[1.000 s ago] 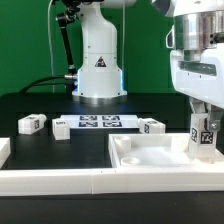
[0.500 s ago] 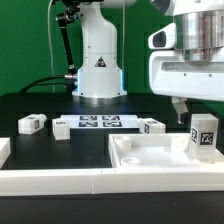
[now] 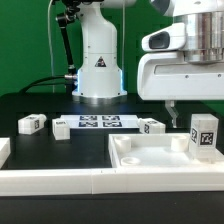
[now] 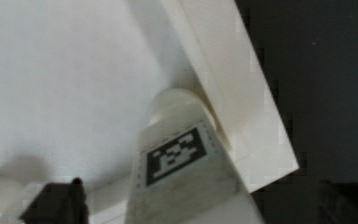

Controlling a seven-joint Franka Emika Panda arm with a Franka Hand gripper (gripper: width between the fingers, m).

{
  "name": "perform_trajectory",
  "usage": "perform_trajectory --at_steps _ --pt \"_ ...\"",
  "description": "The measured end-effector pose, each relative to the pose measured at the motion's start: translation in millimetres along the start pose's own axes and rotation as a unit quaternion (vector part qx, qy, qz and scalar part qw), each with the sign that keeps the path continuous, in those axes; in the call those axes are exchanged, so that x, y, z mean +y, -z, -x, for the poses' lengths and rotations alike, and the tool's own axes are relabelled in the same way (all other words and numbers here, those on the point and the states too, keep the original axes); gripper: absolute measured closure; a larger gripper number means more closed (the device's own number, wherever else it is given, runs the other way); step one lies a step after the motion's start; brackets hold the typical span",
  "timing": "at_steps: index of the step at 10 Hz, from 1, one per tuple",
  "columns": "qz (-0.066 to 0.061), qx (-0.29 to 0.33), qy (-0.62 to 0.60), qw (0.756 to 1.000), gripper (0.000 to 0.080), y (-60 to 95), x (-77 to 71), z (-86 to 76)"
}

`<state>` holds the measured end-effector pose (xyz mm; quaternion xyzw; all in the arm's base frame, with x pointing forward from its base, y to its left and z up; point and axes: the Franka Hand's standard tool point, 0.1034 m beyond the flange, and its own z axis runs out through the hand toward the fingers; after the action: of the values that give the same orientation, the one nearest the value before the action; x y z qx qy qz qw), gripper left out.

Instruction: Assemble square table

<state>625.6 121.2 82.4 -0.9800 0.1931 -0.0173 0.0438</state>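
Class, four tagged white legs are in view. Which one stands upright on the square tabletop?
The leg at the exterior view's far right: it stands on the tabletop, while the other three lie on the black table.

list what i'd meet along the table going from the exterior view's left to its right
first leg → second leg → marker board → third leg → upright leg, standing in a corner of the square tabletop
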Motion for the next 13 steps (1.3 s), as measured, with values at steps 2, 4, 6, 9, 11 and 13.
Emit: perform_trajectory --at_steps 2,4,6,9,11,13 --pt "0.005 0.004 0.07 0.997 0.0151 1.2 -2.9 0.2" --pt "0.007 0.004 0.141 0.99 0.0151 1.0 1.2 -2.2" --pt "0.01 0.006 0.192 0.981 0.0151 1.4 1.9 -3.2" --pt "0.01 0.006 0.185 0.983 0.0424 0.8 2.3 -2.9" --pt "0.01 0.006 0.179 0.984 0.0509 0.8 2.4 -2.9" --pt "0.007 0.011 0.081 0.997 0.0509 0.5 2.6 -2.8"
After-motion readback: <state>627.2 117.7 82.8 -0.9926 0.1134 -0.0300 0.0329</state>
